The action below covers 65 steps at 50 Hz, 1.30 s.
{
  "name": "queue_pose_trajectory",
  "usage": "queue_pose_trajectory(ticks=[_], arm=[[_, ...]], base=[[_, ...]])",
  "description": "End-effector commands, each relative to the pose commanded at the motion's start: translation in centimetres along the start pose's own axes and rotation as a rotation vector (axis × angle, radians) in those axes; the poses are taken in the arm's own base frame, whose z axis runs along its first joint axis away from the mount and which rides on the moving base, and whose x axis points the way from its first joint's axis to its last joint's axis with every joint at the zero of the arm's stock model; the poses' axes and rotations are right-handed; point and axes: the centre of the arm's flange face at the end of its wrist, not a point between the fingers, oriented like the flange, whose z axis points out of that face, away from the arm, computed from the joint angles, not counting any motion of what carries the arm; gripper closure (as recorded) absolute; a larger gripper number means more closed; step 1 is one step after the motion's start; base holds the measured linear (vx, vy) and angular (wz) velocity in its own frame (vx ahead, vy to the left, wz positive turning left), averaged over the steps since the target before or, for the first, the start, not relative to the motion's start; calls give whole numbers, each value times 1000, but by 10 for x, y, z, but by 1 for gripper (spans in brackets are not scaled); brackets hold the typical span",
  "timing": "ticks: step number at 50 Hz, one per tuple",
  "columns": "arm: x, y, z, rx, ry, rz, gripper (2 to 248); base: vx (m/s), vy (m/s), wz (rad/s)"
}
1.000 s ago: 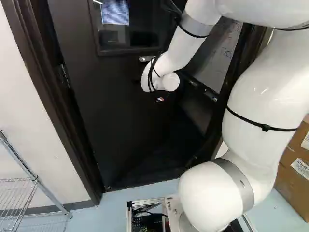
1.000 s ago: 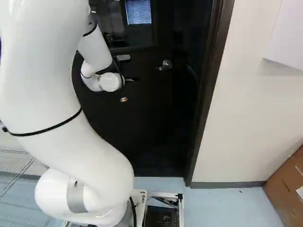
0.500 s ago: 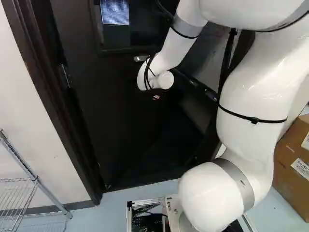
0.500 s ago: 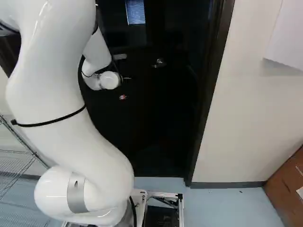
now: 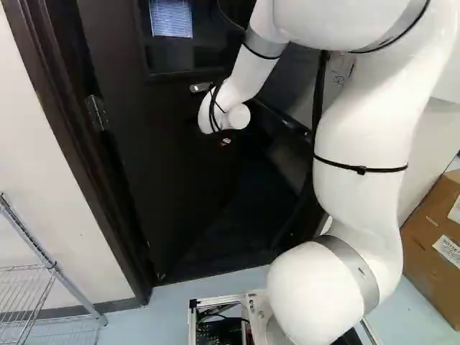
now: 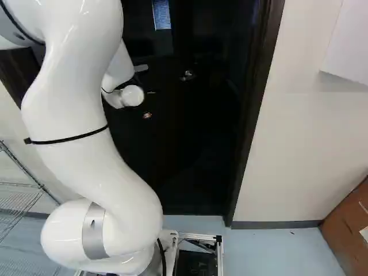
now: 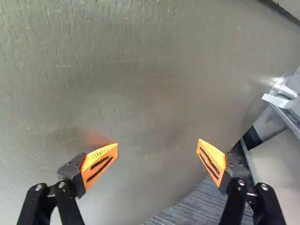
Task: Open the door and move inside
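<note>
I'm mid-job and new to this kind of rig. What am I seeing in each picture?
The machine is a jointed white arm on a moving base. Two views come from cameras on it, behind the arm, left and right, facing a dark door with a window. The wrist view looks along the black two-finger gripper with orange pads. It is open, holding nothing. In the left base view, a silver wire shelf stands on the pale blue floor at left, a brown cardboard box at right.

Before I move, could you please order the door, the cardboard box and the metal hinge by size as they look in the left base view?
Largest to smallest:
1. Door
2. Cardboard box
3. Metal hinge
</note>
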Motion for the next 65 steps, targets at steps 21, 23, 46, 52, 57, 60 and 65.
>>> queue_pose_trajectory(ticks=[21, 23, 46, 52, 57, 60, 65], arm=[[10, -16, 39, 60, 20, -56, 3], [11, -18, 42, 66, 22, -61, 3], [20, -41, 82, 138, 49, -131, 3], [22, -48, 93, 158, 58, -150, 3], [24, -54, 101, 174, 65, -166, 3], [25, -58, 106, 185, 69, -176, 3], [27, -65, 112, 202, 76, -192, 3]], base=[[0, 0, 0], [0, 0, 0], [0, 0, 0], [0, 0, 0], [0, 0, 0], [0, 0, 0], [0, 0, 0]])
